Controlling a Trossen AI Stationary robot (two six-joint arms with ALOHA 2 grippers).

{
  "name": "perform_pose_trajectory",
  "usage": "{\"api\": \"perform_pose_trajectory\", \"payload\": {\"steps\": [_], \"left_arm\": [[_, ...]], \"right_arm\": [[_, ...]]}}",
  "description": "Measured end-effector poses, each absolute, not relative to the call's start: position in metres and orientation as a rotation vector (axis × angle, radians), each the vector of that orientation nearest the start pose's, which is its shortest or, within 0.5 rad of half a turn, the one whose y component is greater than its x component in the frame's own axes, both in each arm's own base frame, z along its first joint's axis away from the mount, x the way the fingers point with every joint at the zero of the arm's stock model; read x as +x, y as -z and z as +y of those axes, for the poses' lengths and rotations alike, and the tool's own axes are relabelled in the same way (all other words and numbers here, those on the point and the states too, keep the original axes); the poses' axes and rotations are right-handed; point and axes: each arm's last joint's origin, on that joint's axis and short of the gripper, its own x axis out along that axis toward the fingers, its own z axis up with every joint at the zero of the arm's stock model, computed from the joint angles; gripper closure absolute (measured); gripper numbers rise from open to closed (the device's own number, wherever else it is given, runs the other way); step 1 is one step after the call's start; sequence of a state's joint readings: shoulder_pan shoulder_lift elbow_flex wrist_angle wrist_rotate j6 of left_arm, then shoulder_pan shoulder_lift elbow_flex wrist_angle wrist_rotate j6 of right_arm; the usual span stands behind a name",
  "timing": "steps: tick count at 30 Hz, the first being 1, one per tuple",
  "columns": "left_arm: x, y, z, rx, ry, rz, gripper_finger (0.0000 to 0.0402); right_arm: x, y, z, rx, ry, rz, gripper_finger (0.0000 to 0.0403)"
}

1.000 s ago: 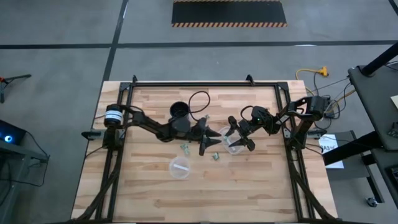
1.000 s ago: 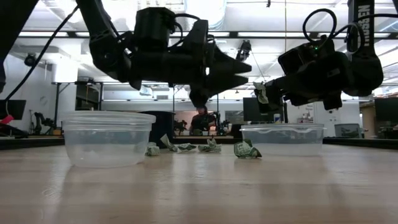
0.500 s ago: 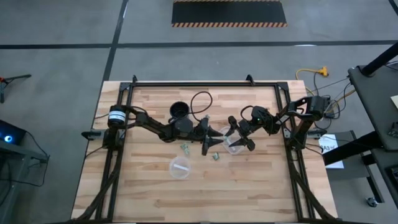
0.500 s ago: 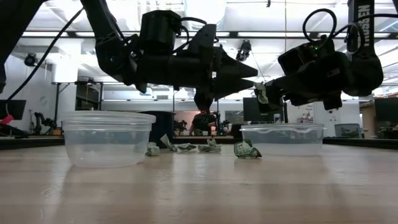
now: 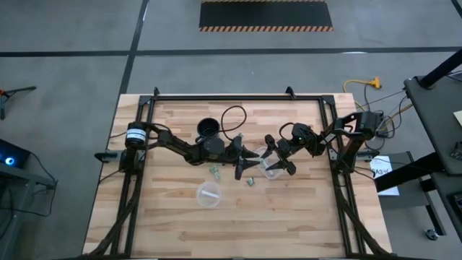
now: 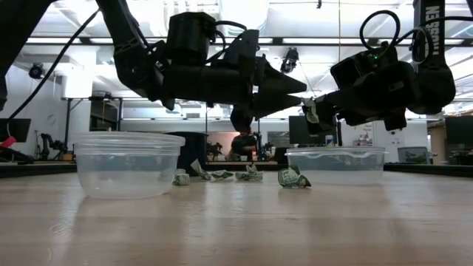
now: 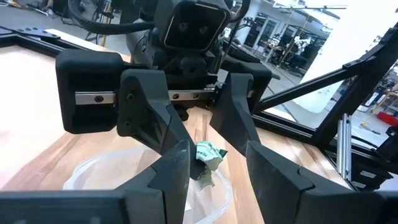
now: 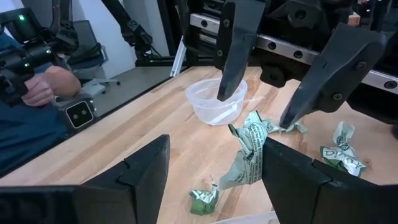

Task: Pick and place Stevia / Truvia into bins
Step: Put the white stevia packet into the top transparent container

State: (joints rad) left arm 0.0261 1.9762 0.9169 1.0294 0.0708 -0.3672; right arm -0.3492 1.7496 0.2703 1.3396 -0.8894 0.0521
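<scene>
On the left of the worktop (image 6: 236, 222) the round tub (image 6: 129, 174) stands clear of both arms, probably kept as the second drop spot. Past it, loose sachets (image 6: 250, 174) lie crumpled on the wood between the two tubs, still to be collected. The left end effector (image 6: 295, 85) hovers above them, its tips aimed toward the other arm. Its fingers are parted with nothing between them, so it seems to be waiting its turn or standing ready to help. Facing it nose to nose, the right end effector (image 5: 274, 159) hangs over the oblong tub (image 6: 336, 166), which looks like the reason for its position: this is a drop point. Its fingers are spread wide, yet one green-and-white sachet (image 8: 252, 146) sits in the air between them, above the tub rather than in it. What keeps it there is unclear; it may be clinging to one finger, and one corner comes close to a left fingertip. The sachet is twisted into a strip. Its long axis runs roughly up and down, and the lower end points toward the tub.
</scene>
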Motion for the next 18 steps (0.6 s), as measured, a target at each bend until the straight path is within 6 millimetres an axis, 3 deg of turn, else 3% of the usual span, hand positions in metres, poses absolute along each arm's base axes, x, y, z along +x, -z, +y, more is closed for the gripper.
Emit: {"api": "perform_pose_trajectory", "payload": {"steps": [18], "left_arm": [[0.3931,-0.1594,0.0082,-0.389,0.039,0.036,0.026]], "right_arm": [[0.2278,-0.1128,-0.059,0.133,-0.536,0.129,0.0179]]}}
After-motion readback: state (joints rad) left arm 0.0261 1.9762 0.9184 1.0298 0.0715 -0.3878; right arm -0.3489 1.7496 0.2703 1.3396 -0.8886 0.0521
